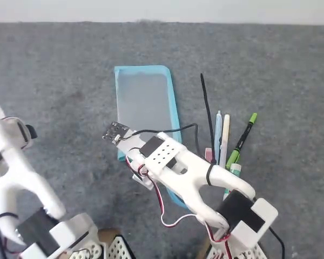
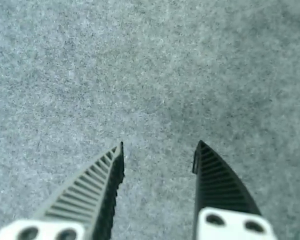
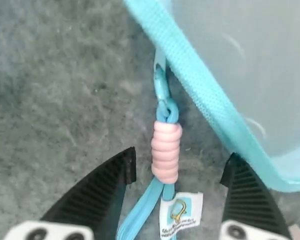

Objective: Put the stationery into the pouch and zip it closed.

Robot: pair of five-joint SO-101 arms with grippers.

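A flat pouch point(image 1: 146, 102) with a turquoise border and frosted face lies on the grey carpet. Its zip pull, a pink bead point(image 3: 166, 151) on a turquoise cord, hangs off the pouch edge point(image 3: 205, 80) and sits between the spread jaws of my right gripper point(image 3: 177, 172), which is open over it. The right arm point(image 1: 178, 162) lies across the pouch's near end. To the right lie the pens: a light blue one point(image 1: 217, 132), a cream one point(image 1: 225, 137) and a green marker point(image 1: 243, 139). My left gripper point(image 2: 157, 162) is open above bare carpet at the left.
A black strand on the right arm sticks out beside the pens. A small white tag point(image 3: 179, 212) hangs from the cord below the bead. The left arm point(image 1: 16, 178) stands at the near left. Open carpet surrounds the pouch on the left and far sides.
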